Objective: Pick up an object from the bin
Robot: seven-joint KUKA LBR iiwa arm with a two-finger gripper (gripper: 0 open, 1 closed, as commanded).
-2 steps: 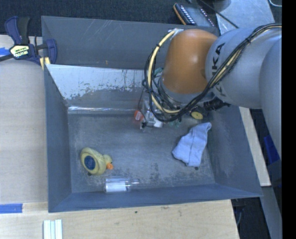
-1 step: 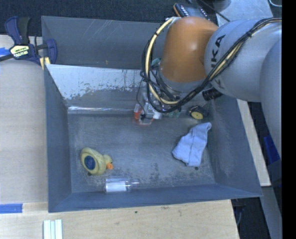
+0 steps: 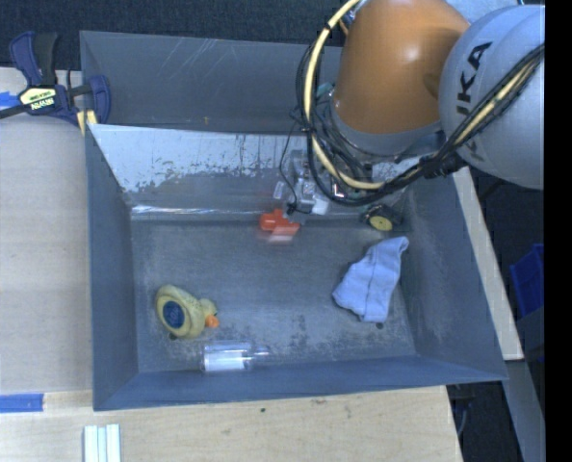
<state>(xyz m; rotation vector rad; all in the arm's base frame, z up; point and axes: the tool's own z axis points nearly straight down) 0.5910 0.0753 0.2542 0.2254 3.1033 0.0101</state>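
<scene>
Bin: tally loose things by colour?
Red: 1, small block
Yellow: 1, duck toy
Light blue: 1, cloth
Clear: 1, plastic tube
Total: 4
Yellow round piece under the cables not counted: may be robot's.

Pale wood-look surface point(image 3: 36, 258) ran along the left and front of the bin point(image 3: 113, 287). Behind it was a dark textured floor point(image 3: 170, 3) that looked like carpet. Light came from above, with bright glare on the bin's far inner wall. A blue box-like thing point(image 3: 522, 282) sat low at right, past the surface edge; couldn't tell what.
</scene>
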